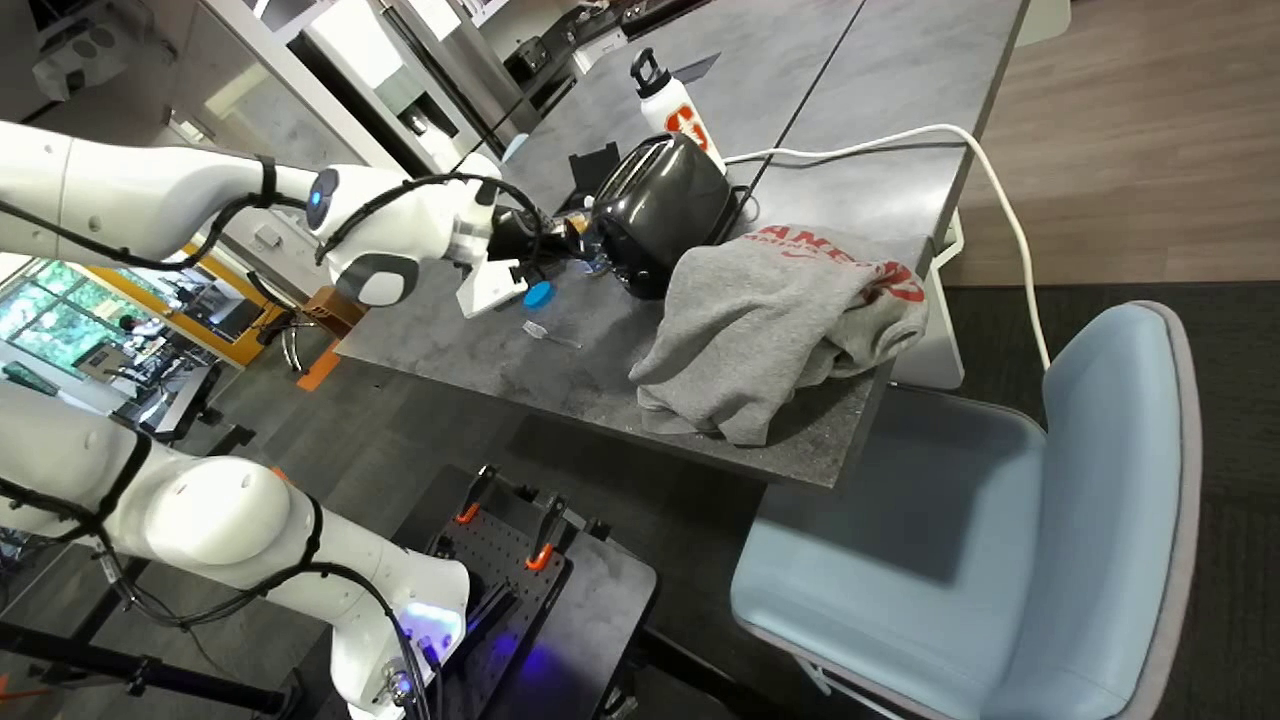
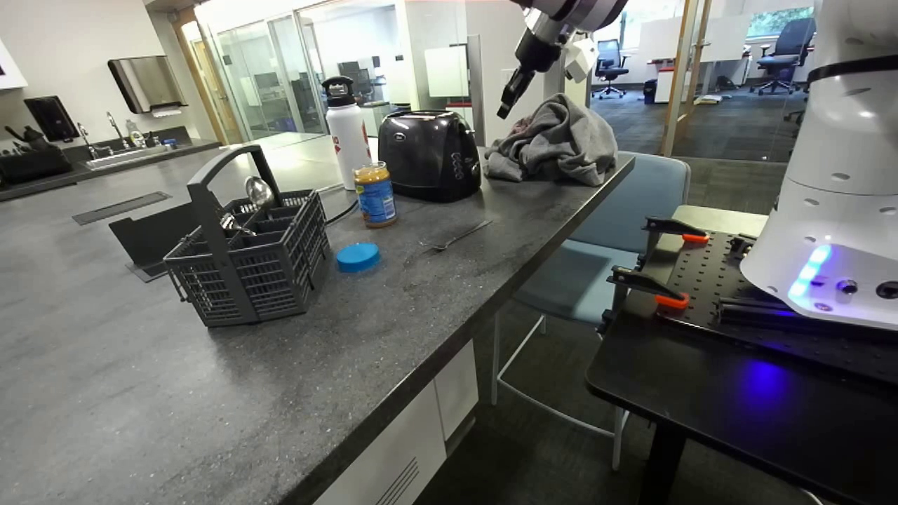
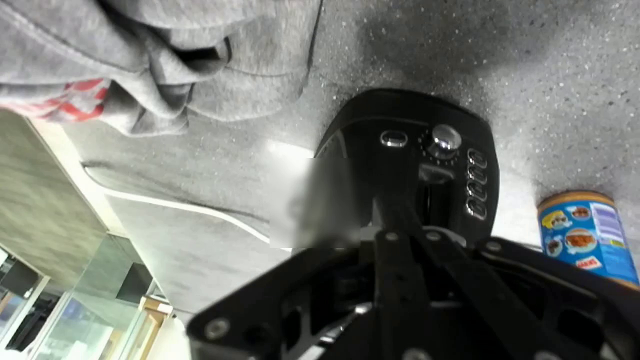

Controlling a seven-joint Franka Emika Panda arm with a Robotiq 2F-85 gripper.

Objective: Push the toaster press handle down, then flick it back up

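Note:
The black toaster (image 1: 665, 200) stands on the grey table and also shows in an exterior view (image 2: 424, 154). In the wrist view the toaster (image 3: 395, 155) shows its control end with a silver dial (image 3: 446, 138), several buttons and a dark slot (image 3: 435, 202). A glossy lump sits at the slot's dial end; I cannot tell whether it is the press handle. My gripper (image 2: 505, 109) is shut and empty, up beside the toaster's control end. In the wrist view its fingers (image 3: 392, 207) come together and overlap the toaster; contact is unclear. A blurred patch hides the area left of them.
A grey sweatshirt (image 1: 770, 320) lies beside the toaster, with a white bottle (image 2: 347, 140) and peanut butter jar (image 2: 375, 200) close by. A blue lid (image 2: 358, 257), fork (image 2: 456, 237) and cutlery basket (image 2: 259, 266) are on the table. A chair (image 1: 940, 530) stands at its edge.

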